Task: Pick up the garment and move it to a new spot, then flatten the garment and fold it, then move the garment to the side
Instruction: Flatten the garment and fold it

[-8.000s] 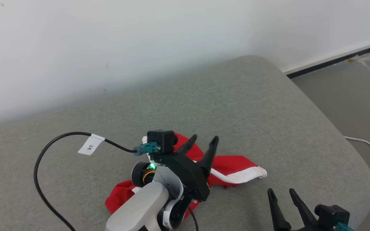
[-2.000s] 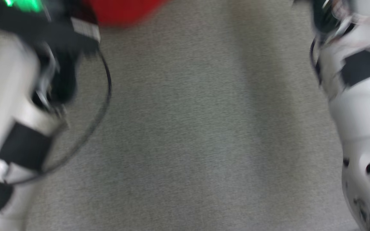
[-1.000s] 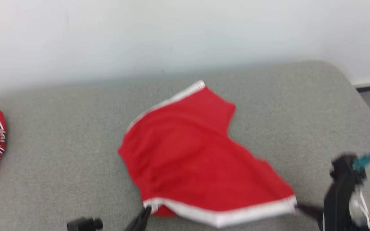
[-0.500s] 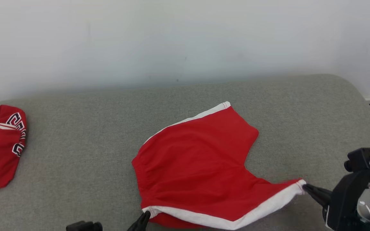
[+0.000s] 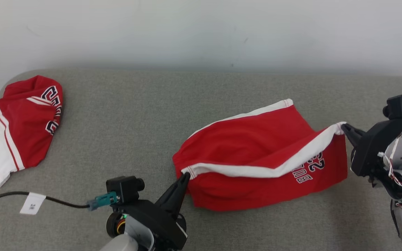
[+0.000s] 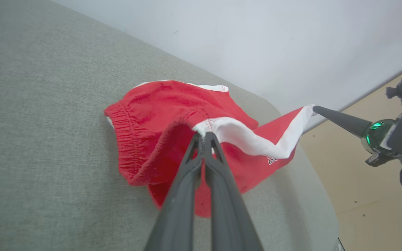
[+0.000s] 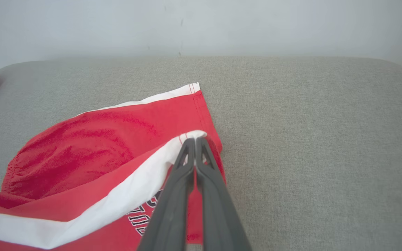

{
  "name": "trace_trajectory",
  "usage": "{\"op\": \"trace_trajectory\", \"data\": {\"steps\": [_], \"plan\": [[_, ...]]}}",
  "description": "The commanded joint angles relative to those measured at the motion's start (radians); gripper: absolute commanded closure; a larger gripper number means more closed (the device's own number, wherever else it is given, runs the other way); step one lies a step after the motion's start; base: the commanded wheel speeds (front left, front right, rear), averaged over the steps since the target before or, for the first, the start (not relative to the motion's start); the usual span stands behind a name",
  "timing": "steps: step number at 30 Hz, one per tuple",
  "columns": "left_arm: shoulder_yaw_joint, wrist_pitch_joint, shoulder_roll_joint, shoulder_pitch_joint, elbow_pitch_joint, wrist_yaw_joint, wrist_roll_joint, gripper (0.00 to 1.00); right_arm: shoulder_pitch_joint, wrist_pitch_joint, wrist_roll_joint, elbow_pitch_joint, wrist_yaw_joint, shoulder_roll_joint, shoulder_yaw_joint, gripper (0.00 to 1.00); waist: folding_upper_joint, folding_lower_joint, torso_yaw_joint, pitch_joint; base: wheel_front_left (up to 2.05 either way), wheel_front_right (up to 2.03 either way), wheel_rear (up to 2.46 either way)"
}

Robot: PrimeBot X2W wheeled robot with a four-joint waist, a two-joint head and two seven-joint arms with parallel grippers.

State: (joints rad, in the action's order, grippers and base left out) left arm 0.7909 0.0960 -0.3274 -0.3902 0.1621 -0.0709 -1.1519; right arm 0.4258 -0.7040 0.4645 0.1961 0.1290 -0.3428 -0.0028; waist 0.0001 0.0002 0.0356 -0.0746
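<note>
The garment (image 5: 253, 143) is a pair of red shorts with white side stripes and dark lettering, lying on the grey cushion. One white-striped edge is lifted and stretched between my two grippers. My left gripper (image 5: 186, 175) is shut on the stripe's left corner (image 6: 203, 131). My right gripper (image 5: 344, 127) is shut on the stripe's right corner (image 7: 194, 136). The half under the raised edge still rests on the cushion, its elastic waistband (image 6: 126, 137) facing left.
A second red and white garment (image 5: 19, 118) lies bunched at the cushion's far left end. A black cable with a white tag (image 5: 31, 203) trails from my left wrist. The white wall (image 5: 201, 31) runs behind the grey cushion (image 5: 124, 115). Bare floor (image 6: 368, 181) lies past its right end.
The head camera has swung left. Both grippers have lifted the white-striped edge up and carried it over the shorts, showing the lettered side underneath.
</note>
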Motion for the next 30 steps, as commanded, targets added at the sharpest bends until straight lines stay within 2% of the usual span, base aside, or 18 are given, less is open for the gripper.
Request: {"op": "trace_trajectory", "data": {"steps": [1,4,12,23,24,25,30], "plan": [[-0.009,0.006,0.025,-0.05,0.03,-0.019,0.026,1.0,0.057,0.044,-0.016,0.069,0.004,-0.015,0.011,1.0,-0.0001,-0.0002,0.063,-0.063,0.0,0.0,0.0],[-0.016,0.007,0.059,-0.107,0.08,-0.047,0.034,1.0,0.136,0.101,-0.03,0.169,0.004,-0.013,0.006,1.0,-0.0001,-0.0002,0.084,-0.094,0.0,0.0,0.0],[-0.023,-0.001,0.127,-0.237,0.211,-0.084,0.061,1.0,0.302,0.222,-0.062,0.355,0.004,0.012,-0.015,1.0,-0.0001,-0.0002,0.112,-0.167,0.0,0.0,0.0],[-0.03,0.021,0.198,-0.359,0.368,-0.052,0.073,1.0,0.48,0.347,-0.127,0.579,0.003,0.024,-0.005,1.0,-0.0001,-0.0002,0.129,-0.229,0.0,0.0,0.0],[-0.029,0.028,0.203,-0.365,0.379,-0.046,0.075,0.11,0.49,0.361,-0.124,0.589,0.004,0.031,-0.005,0.72,-0.0001,-0.0002,0.13,-0.231,0.0,0.0,0.0],[-0.031,0.035,0.207,-0.371,0.389,-0.044,0.075,0.0,0.5,0.377,-0.12,0.601,0.004,0.038,-0.01,0.0,-0.0001,-0.0002,0.131,-0.232,0.0,0.0,0.0],[-0.019,0.07,0.206,-0.365,0.43,-0.017,0.088,0.0,0.527,0.403,-0.11,0.654,0.004,0.035,0.023,0.0,-0.0001,-0.0002,0.132,-0.205,0.0,0.0,0.0]]}}
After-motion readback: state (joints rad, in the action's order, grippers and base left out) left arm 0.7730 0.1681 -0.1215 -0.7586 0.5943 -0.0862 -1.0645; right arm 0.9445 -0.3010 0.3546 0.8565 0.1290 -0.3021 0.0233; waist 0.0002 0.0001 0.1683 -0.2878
